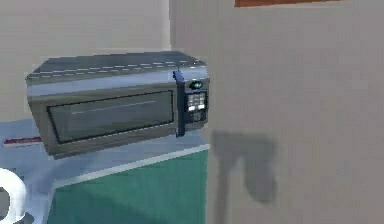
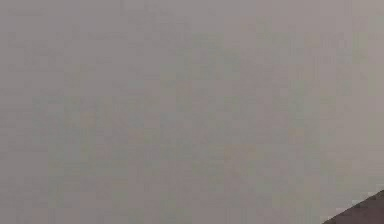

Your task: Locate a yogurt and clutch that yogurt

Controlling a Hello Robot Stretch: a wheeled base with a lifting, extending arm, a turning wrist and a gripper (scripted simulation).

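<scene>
The gripper's state cannot be told. A bare wall is being faced on the arm side. Searching is judged to be the step in hand: 1 microwave is being viewed on a counter, with a white rounded thing at the forward view's lower left. The base is best turned slowly, so that each surface is being scanned. The yogurt's place, heading and long axis cannot be told.

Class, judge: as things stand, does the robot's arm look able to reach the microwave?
Probably not: the microwave stands ahead on the counter, but the arm side faces plain wall; the base would need turning.
</scene>
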